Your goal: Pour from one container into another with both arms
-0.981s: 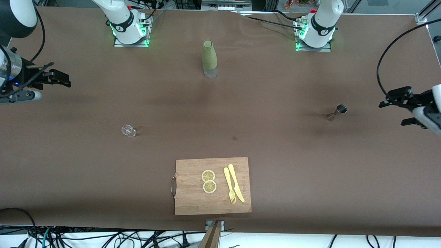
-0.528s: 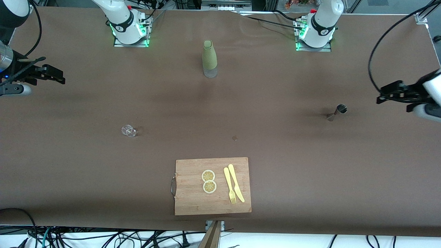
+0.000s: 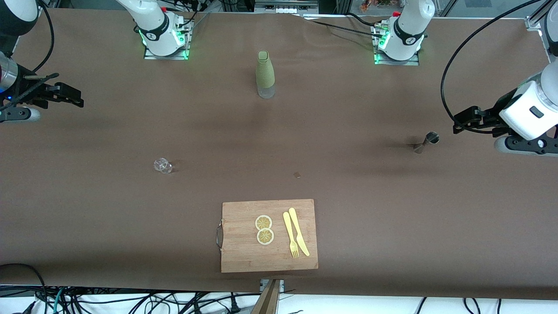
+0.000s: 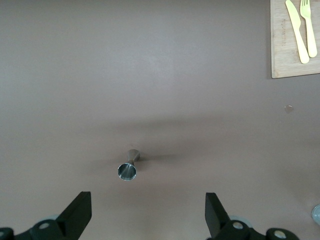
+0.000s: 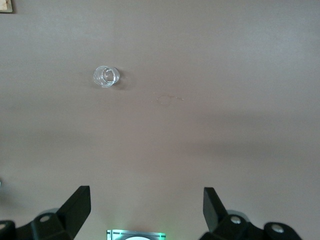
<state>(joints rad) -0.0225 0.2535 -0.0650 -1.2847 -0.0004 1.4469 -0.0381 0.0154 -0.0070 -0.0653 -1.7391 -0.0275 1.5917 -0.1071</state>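
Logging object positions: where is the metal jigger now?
The metal jigger stands on the table toward the left arm's end, just ahead of the open left end effector.

Table cover (image 3: 130,218): matt brown. Jigger (image 3: 426,142): polished metal. Small cup (image 3: 162,165): clear glass. Cutting board (image 3: 244,257): grained wood. Knife (image 3: 298,231) and fork (image 3: 290,234): yellow plastic. Bottle (image 3: 264,72): matt green sleeve.
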